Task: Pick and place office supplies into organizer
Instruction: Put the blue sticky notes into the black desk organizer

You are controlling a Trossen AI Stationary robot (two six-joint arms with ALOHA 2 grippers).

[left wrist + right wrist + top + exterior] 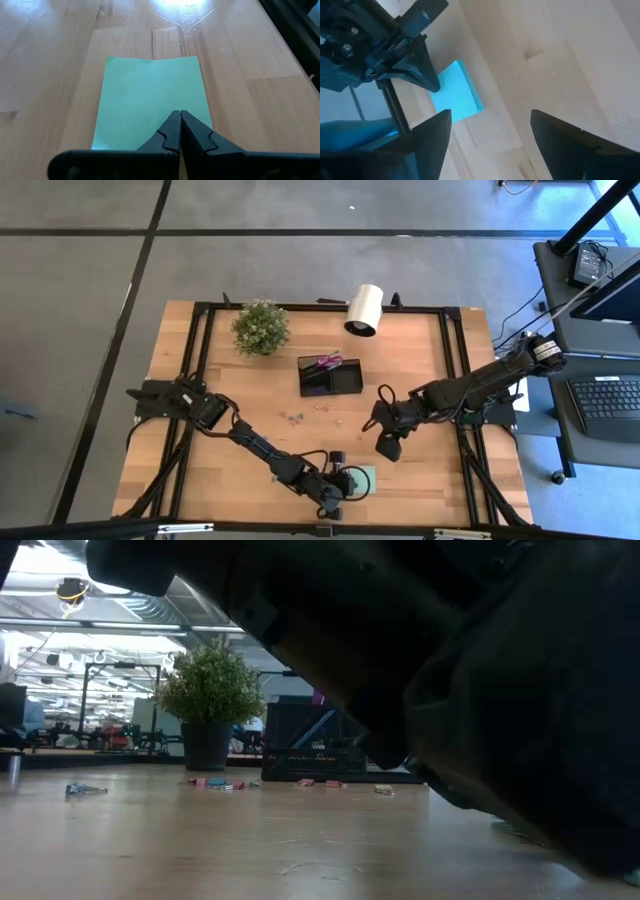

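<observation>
The light green sticky-note pad point(150, 95) lies flat on the table near its near edge, also seen as the pad point(364, 478) in the high view. My left gripper point(179, 116) is shut, its tips over the pad. My right gripper point(490, 127) is open and hangs above bare wood just right of and beyond the pad; from there the pad point(457, 95) and the left fingers point(427, 75) show. The black organizer point(330, 376) stands mid-table with the purple-handled scissors point(328, 362) in it. Small clips point(292, 417) lie in front of it. My left gripper has its shut fingertips point(175, 122) on the pad's top face point(172, 107), near the edge closest to the gripper. The fingers come slanting down from the table's left. The pad lies flat on the wood.
A green potted plant point(261, 327) and a white cylinder roll point(365, 310) stand at the far edge. More clips point(320, 406) lie near the organizer. In the low view a dark arm blocks most of the picture; the plant point(210, 690) and organizer point(315, 750) show beyond it.
</observation>
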